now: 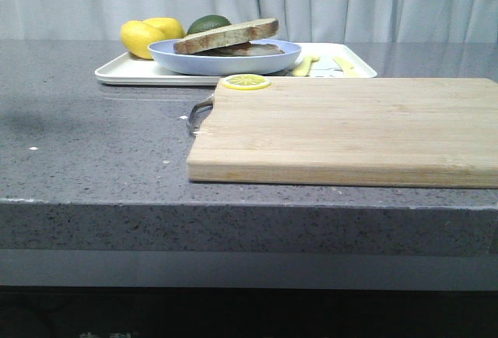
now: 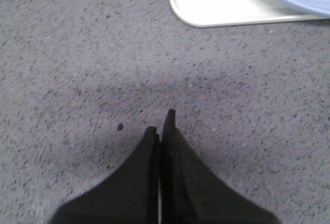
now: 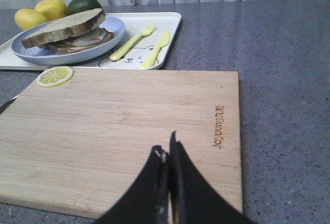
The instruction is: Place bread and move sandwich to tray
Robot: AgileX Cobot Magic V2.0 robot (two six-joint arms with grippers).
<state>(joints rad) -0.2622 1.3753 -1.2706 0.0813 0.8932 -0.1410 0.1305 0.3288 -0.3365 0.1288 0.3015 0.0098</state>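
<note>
the sandwich (image 3: 67,32) sits on the pale-blue plate (image 3: 111,35), and that plate already rests on the white tray (image 1: 124,73) at the far side of the counter, with the top slice of bread (image 1: 226,35) laid over the egg. its long axis runs across the robot's view, roughly along the tray's length. from the right gripper (image 3: 167,154), which hangs over the wooden cutting board (image 3: 129,126) with its jaws pressed together and nothing held, the sandwich lies ahead and off to the left. the left gripper (image 2: 161,126) is likewise closed and empty over bare counter, with the tray's corner just ahead of it, so it looks the nearer arm. judging by this layout, little remains to do.
</note>
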